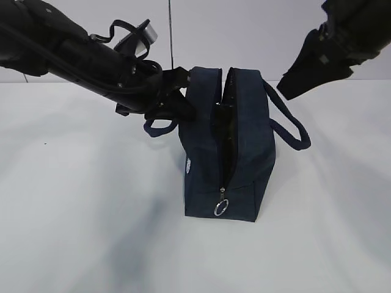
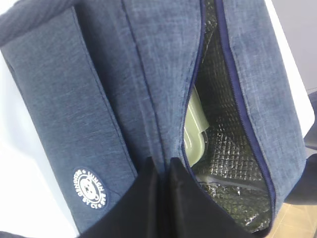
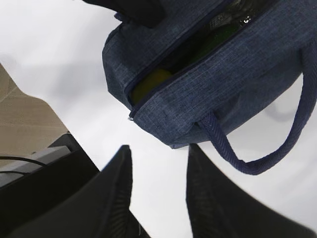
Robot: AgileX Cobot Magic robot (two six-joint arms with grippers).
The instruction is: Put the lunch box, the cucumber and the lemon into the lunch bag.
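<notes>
White table point(image 1: 73, 232), pale wall point(image 1: 244, 30)

Lunch bag point(image 1: 235, 146) stands upright on the desk point(image 1: 79, 213), near centre, its zip opening along the top and down the near end. Ring pull point(image 1: 221, 207) hangs at the bag's 6 o'clock, low on the near end.

One handle point(image 1: 292, 125) loops out at the bag's 3 o'clock; the other handle point(image 1: 160, 125) at 9 o'clock, by the left gripper point(image 1: 174, 101), which presses the bag's upper left edge.

Right gripper point(image 1: 287, 85) hangs above the desk at the bag's 2 o'clock, apart from it.

Inside the bag: lunch box point(image 2: 193, 134) against the left wall; lemon point(image 3: 151, 82) at one end of the opening, cucumber point(image 3: 215, 37) further along.
</notes>
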